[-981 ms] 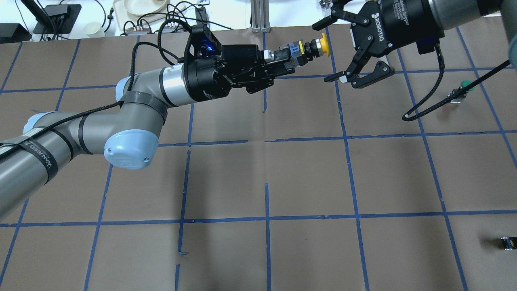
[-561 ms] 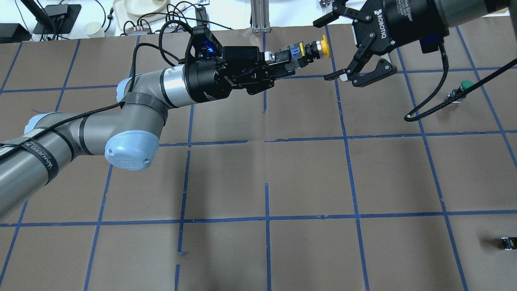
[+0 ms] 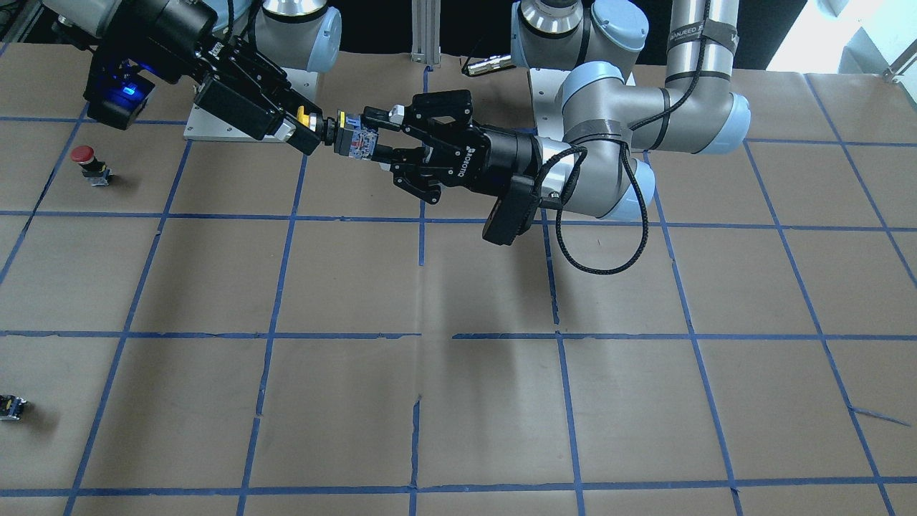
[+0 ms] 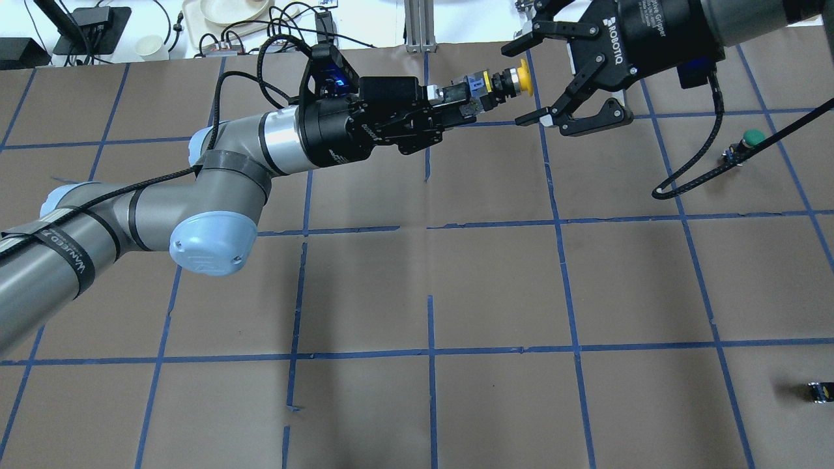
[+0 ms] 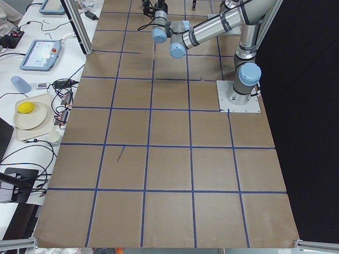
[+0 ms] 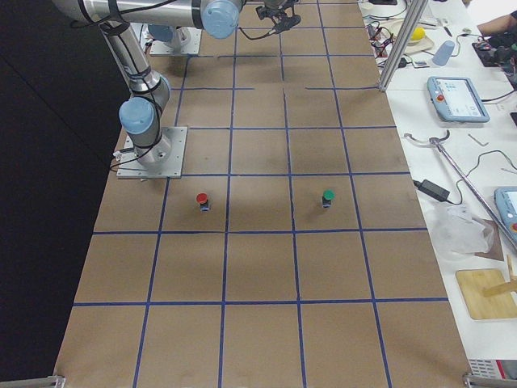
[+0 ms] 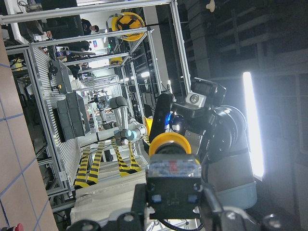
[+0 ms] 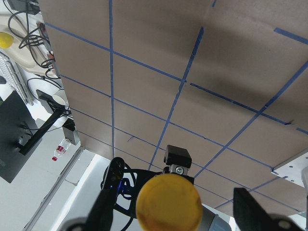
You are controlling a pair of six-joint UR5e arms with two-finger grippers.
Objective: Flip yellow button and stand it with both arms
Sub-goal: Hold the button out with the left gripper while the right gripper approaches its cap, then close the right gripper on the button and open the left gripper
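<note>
The yellow button (image 4: 522,76) is held level in the air, its grey body clamped in my left gripper (image 4: 464,99), its yellow cap pointing at my right gripper (image 4: 513,85). The right gripper is open, one finger on each side of the cap, not touching it. In the front-facing view the button (image 3: 344,136) spans between the left gripper (image 3: 378,137) and the right gripper (image 3: 304,135). The right wrist view faces the cap (image 8: 168,202) head on between its spread fingers (image 8: 103,211). The left wrist view shows the button (image 7: 169,144) from behind.
A red-capped button (image 3: 84,155) and a green-capped button (image 4: 752,137) stand on the brown papered table at the robot's right. A small dark block (image 4: 818,391) lies near the right front. The right arm's black cable (image 4: 690,170) hangs in a loop.
My right gripper has begun to close on the button, and its open fingers still flank the yellow cap. The left gripper holds the button almost still.
</note>
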